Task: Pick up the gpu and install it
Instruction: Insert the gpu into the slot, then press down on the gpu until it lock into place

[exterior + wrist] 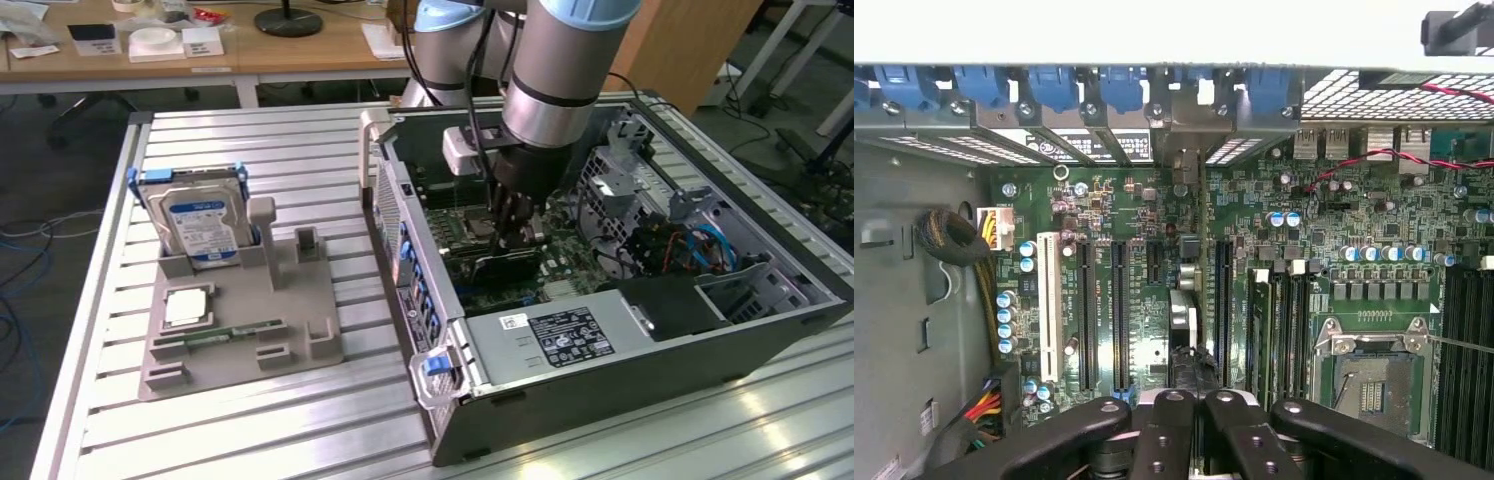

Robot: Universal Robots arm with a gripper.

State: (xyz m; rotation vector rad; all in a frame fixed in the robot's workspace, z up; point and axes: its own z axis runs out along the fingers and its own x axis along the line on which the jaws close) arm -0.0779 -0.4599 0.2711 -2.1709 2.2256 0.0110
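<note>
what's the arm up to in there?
The arm has its gripper down inside the open PC case, over the motherboard. Its fingers are shut on the gpu, which stands on edge in line with an expansion slot, its bracket end toward the case's rear slot openings. Whether the card is fully seated cannot be told. On the grey parts holder beside the case, the hard drive and the memory stick sit untouched.

Gripper (pixel 1192 420) closed on gpu (pixel 1182 330) over motherboard (pixel 1154 230)
</note>
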